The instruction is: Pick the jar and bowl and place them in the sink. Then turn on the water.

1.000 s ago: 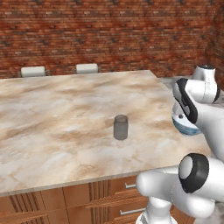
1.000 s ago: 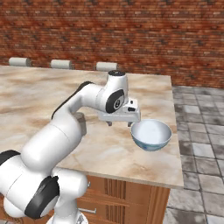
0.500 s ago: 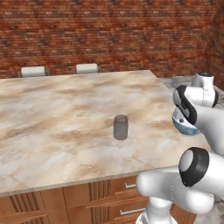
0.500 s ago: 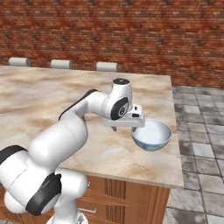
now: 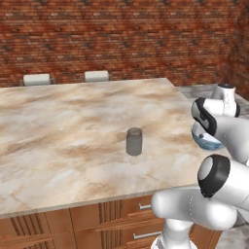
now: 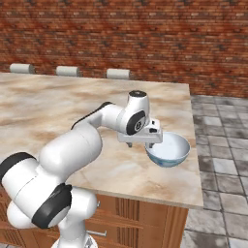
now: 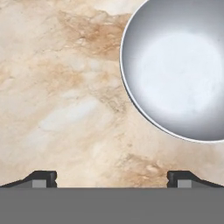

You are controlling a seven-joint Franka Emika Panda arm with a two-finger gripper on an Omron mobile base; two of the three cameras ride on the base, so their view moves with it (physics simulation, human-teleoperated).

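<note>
- We see the gripper [image 7: 112, 177] spread wide and empty, its tips at the bottom of the hand view.
- The bowl [image 7: 177, 70] sits at that view's upper right, off to one side of the jaws; closing here would likely miss its rim or nudge it toward the counter [image 6: 58, 104] edge.
- We count one bowl and one jar [image 5: 134, 141], which stands at the centre of the left base view.
</note>
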